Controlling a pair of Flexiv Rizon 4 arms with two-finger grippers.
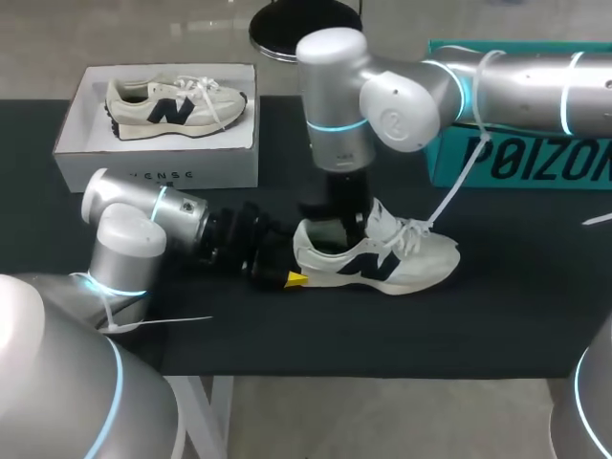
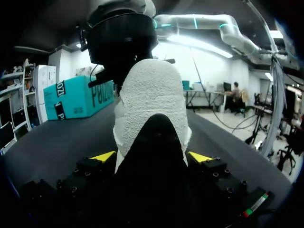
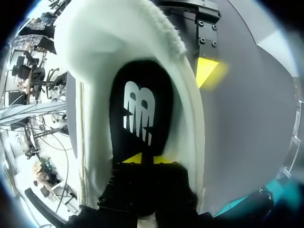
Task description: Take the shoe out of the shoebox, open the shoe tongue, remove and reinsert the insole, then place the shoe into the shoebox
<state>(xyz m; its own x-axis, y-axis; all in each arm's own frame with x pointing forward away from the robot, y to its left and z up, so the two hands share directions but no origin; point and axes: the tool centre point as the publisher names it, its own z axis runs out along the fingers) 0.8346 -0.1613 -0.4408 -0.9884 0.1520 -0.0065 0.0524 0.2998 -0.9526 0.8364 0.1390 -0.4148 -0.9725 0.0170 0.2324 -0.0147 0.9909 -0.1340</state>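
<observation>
Head view: cream shoe (image 1: 402, 263) with dark side logo lies on its sole on the black table (image 1: 287, 335), near the middle, toe toward the right side. White shoebox (image 1: 158, 172) sits open at the far left, well apart from it, with a second shoe (image 1: 177, 107) inside. Teal box (image 1: 497, 158) at the far right. Left arm (image 1: 134, 229) lies low along the table and ends at the shoe's heel. Right arm (image 1: 411, 96) comes in from the right and drops straight down into the shoe's opening.

Left wrist view: left gripper (image 2: 152, 156) has the heel between its fingers (image 2: 104, 156), one yellow tip pressed against each side; clamped on the shoe.

Right wrist view: right gripper (image 3: 151, 159) is inside the shoe, toward the middle of the black insole (image 3: 140, 114), which lies flat in the shoe with its white logo showing. Whether it grips the insole or just rests on it: cannot tell.
</observation>
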